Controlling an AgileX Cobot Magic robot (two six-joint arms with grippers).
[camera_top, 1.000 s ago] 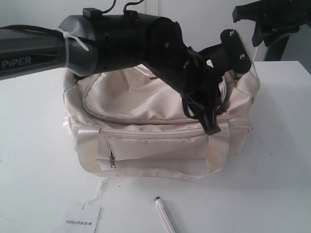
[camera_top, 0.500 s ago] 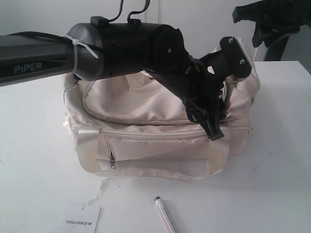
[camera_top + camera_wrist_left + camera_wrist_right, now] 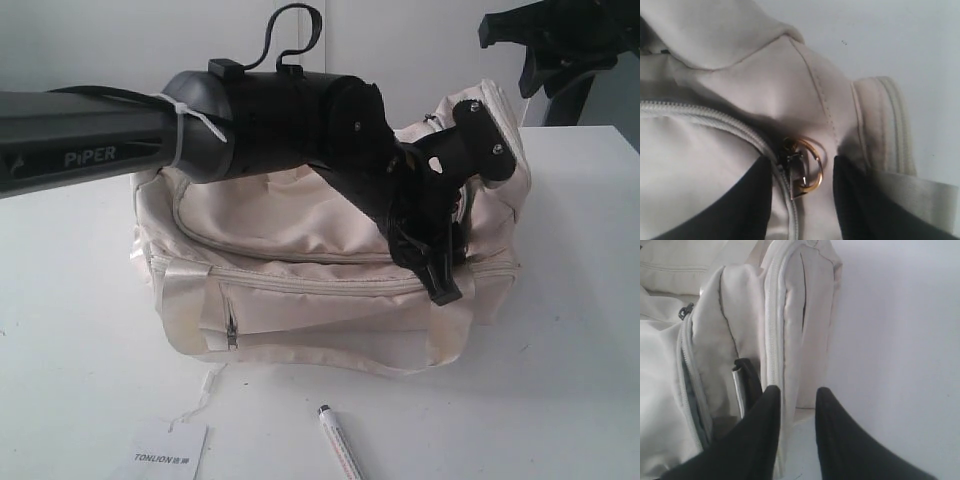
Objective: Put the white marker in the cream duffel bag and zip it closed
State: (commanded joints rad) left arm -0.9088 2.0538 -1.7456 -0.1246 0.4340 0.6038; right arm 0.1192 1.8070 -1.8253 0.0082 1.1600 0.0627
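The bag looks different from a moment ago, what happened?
The right end of the cream duffel bag has come more into view. The left arm has slid toward the right. No grab or release shows. The white marker and the paper tag stayed put.

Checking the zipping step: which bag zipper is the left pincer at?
The curved top zipper: its gold ring pull sits between the fingers of the left pincer. The long front zipper and small pocket zipper lie lower.
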